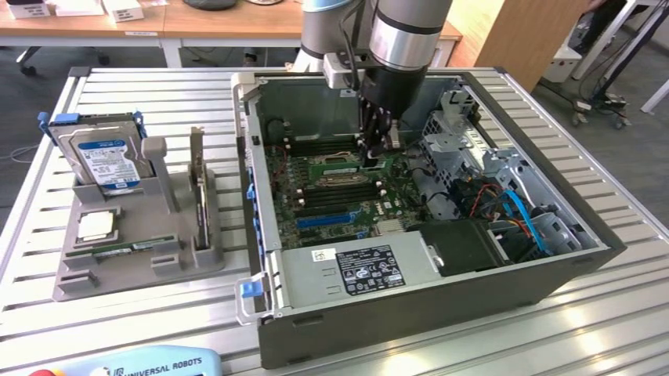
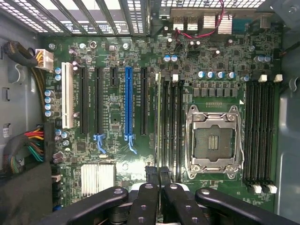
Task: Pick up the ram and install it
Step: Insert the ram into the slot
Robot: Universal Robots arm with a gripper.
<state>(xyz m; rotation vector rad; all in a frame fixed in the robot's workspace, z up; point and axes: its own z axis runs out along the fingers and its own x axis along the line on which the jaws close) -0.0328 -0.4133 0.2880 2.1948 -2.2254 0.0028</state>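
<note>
case (image 1: 418, 313): set on the table (image 1: 627, 321), toward the exterior view's right.
holder (image 1: 125, 270): placed just beside the case, at the exterior view's left.
hard drive (image 1: 105, 160): stood upright in the holder's rear part.
gripper (image 2: 158, 172): lowered inside the case, above the motherboard (image 2: 112, 117).
ram (image 2: 158, 117): clamped on edge between the fingertips, at the memory slots beside the processor socket (image 2: 214, 140).

Matt black pincer (image 2: 158, 174), circuit-board ram (image 2: 158, 122), glossy motherboard (image 2: 115, 110), ribbed metal table (image 1: 105, 329)
</note>
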